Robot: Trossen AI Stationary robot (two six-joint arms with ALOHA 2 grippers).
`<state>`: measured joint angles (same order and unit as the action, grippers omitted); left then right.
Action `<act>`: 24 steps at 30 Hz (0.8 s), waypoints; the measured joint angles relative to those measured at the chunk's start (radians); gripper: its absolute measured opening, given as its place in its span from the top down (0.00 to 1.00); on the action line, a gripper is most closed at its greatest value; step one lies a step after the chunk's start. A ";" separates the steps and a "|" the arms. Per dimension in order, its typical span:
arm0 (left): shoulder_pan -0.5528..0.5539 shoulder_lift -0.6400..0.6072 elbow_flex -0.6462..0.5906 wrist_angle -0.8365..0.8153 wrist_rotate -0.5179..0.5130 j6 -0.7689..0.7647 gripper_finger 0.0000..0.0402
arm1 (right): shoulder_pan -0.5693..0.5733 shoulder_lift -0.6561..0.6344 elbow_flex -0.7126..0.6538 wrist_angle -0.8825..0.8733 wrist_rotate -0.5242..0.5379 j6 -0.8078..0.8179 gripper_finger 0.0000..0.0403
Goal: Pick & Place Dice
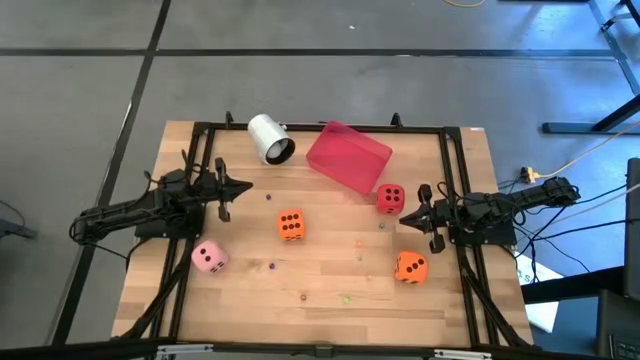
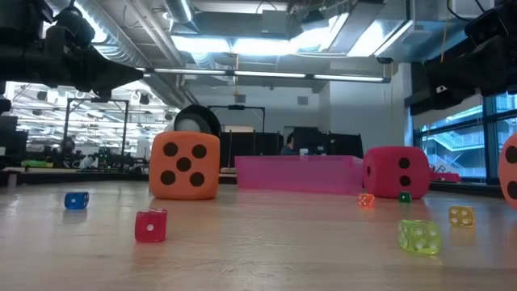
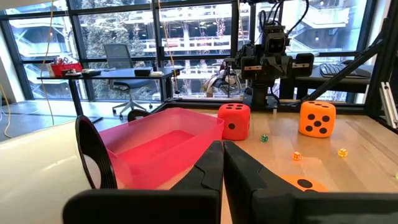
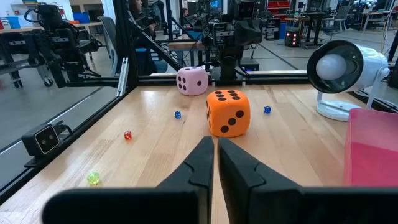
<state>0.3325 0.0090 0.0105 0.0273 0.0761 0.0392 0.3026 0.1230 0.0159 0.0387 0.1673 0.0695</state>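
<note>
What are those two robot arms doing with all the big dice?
Nothing is being held right now. The left hand and the right hand are both shut and empty, waiting at the two sides of the wooden table. Four soft dice lie loose on it: a pink die, an orange die in the middle, a red die beside the pink plastic tray, and another orange die. A white lamp stands on its base.
</note>
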 joint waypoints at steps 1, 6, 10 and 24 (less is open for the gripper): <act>0.000 0.000 0.000 0.000 0.000 0.000 0.98 | 0.000 0.000 0.000 0.000 0.000 0.000 0.94; 0.000 0.000 0.000 0.000 0.000 0.000 0.98 | 0.000 0.000 0.000 0.000 0.000 0.000 0.94; 0.000 0.000 0.000 0.000 0.000 0.000 0.99 | 0.000 0.000 0.000 0.000 0.000 0.000 0.94; 0.000 0.000 0.000 0.002 -0.032 0.148 0.98 | 0.000 0.000 0.000 0.000 0.000 0.000 0.94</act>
<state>0.3327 0.0090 0.0107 0.0288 0.0442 0.1869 0.3025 0.1226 0.0160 0.0387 0.1675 0.0692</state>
